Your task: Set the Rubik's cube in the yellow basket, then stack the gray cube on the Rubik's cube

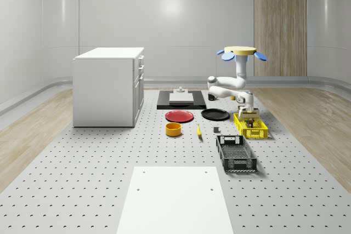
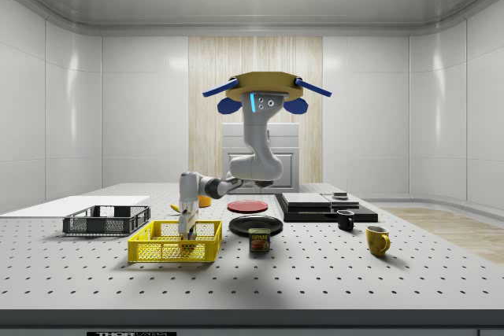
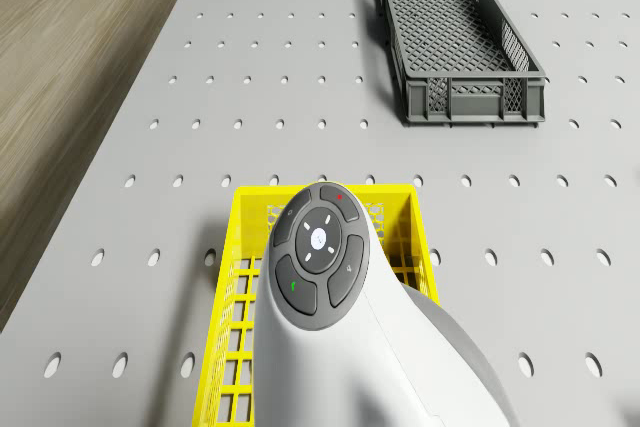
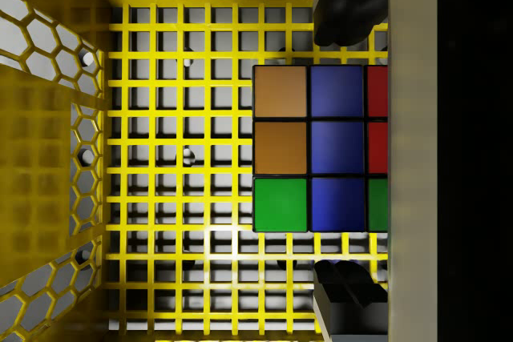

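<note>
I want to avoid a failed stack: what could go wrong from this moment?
With the drone hovering above the table, the tool is down inside the yellow basket.
1. The gray cube could later be set off-centre on the Rubik's cube, so it may tip off.
2. Rising, the tool may catch the basket wall.

The basket (image 4: 48, 142) around the gripper (image 2: 187, 234) is yellow, with a square-grid floor and honeycomb walls. The Rubik's cube (image 4: 321, 150) below the gripper shows orange, blue, red and green squares. The crate (image 3: 455, 37) beyond is dark gray mesh.
</note>
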You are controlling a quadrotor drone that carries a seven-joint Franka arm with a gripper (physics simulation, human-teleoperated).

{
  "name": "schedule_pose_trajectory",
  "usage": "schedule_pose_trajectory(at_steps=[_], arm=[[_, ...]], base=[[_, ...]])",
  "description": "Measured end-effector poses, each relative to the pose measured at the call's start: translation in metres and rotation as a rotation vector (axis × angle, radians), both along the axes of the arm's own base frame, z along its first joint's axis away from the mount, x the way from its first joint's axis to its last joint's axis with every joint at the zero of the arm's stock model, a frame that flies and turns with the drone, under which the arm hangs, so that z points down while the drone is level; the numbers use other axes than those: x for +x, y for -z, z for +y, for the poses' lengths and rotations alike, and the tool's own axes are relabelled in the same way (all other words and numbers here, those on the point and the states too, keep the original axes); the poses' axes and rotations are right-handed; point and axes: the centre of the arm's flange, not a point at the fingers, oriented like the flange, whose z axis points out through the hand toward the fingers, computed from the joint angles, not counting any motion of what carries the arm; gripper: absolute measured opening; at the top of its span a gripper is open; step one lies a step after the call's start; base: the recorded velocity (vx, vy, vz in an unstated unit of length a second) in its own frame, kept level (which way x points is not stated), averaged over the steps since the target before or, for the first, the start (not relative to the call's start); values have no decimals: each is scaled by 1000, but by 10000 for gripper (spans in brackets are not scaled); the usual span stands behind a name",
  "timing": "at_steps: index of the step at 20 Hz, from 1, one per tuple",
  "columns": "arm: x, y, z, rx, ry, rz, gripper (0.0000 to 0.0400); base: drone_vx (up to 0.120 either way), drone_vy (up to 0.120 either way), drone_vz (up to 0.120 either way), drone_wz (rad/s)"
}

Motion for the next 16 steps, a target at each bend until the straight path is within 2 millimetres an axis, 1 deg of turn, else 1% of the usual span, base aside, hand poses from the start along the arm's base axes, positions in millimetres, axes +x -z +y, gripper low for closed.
schedule_pose_trajectory(at_steps=[3,7,11,14,16], arm=[[0,8,0,0,0,0,398],[0,14,0,0,0,0,399],[0,17,0,0,0,0,400],[0,18,0,0,0,0,400],[0,18,0,0,0,0,400]], base=[[0,0,120,0],[0,-110,110,0],[0,-120,0,0],[107,-120,0,0],[0,-120,0,0]])
